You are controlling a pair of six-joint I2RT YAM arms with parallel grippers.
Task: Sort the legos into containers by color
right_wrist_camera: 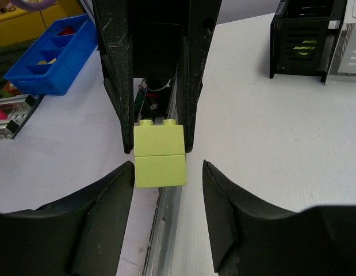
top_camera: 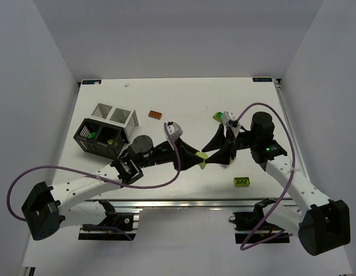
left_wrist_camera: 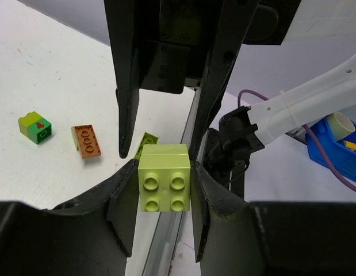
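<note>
Inside the left pincer [left_wrist_camera: 162, 178] sits a clamped lime brick [left_wrist_camera: 164, 190].

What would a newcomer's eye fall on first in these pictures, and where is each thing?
First, the two arms meeting mid-table: the left gripper clamps a lime brick, and the right gripper stands open around it. Next, the black container sits at the table's left with the white container just behind it. Loose pieces lie about: an orange brick beyond the arms and a lime-green brick near the front edge.
</note>
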